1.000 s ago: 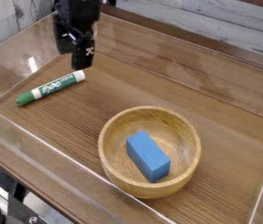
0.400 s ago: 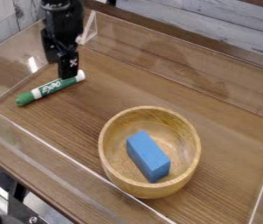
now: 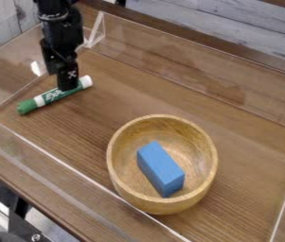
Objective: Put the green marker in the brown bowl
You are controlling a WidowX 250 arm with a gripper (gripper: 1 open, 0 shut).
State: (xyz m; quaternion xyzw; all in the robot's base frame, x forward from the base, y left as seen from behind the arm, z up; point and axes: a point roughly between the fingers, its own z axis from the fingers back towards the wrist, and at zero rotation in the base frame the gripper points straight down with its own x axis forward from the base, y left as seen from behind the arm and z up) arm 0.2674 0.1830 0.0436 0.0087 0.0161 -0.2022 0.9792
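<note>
Wooden desk filling the view, brown bowl sitting toward the near side with a blue block inside. Green marker is lying slantwise on the wood, well apart from the bowl; the hand is hanging just over it, fingers spread wide, holding nothing, probably lining up to straddle the slim barrel.
</note>
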